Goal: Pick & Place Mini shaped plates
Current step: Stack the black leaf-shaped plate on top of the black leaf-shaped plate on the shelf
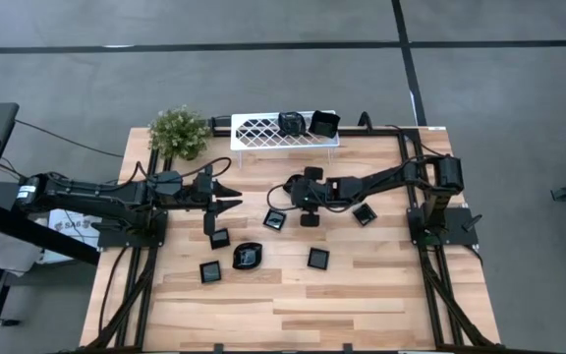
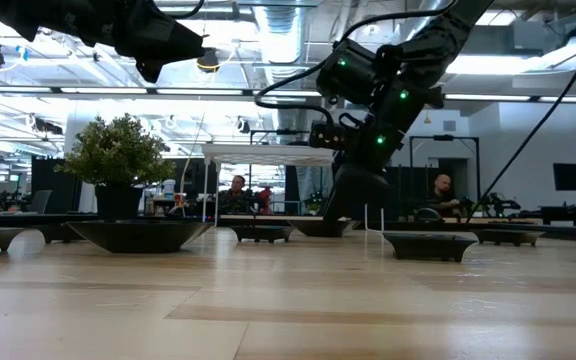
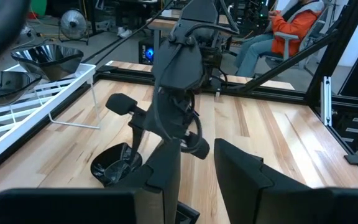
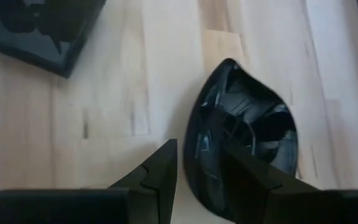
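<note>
Several tiny glossy black plates lie flat on the wooden table, among them square ones [image 1: 274,219] [image 1: 318,259] and a rounded one [image 1: 249,256]. Two more sit on the white lattice rack [image 1: 263,131] at the far edge. My right gripper [image 1: 293,187] is near the table's middle, open around a rounded plate's rim. That plate also shows in the left wrist view [image 3: 107,168]. My left gripper [image 1: 226,194] is open and hovers left of the right one, holding nothing; its fingers [image 3: 166,180] frame the scene. My right gripper has the rounded plate's rim [image 4: 191,146] between its two open fingers, one finger [image 4: 247,177] inside the bowl and one [image 4: 157,171] outside. The fingers come from above, pointing down. In the left wrist view the plate's underside [image 3: 104,174] sits on or just above the table.
A potted plant [image 1: 178,131] stands at the far left corner beside the rack. A square plate [image 4: 36,31] lies close to the one at my right gripper. Another plate [image 1: 365,213] sits under the right arm. The nearest part of the table is bare wood. People sit in the room beyond.
</note>
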Action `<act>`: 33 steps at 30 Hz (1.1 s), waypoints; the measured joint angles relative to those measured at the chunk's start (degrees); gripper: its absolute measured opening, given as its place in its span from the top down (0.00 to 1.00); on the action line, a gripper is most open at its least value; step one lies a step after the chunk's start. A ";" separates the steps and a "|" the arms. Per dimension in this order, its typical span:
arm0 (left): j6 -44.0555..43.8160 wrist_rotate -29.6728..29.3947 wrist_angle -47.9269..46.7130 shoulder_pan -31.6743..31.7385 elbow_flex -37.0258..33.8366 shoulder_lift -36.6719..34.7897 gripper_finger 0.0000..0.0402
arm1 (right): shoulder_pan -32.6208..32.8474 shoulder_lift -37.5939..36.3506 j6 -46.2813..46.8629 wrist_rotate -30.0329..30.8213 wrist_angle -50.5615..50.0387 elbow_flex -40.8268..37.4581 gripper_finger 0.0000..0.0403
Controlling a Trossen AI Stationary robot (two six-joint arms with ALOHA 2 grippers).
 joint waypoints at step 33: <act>0.00 0.00 0.42 -0.01 0.00 0.00 0.75 | -0.74 0.00 0.00 -1.43 -1.26 -0.04 1.00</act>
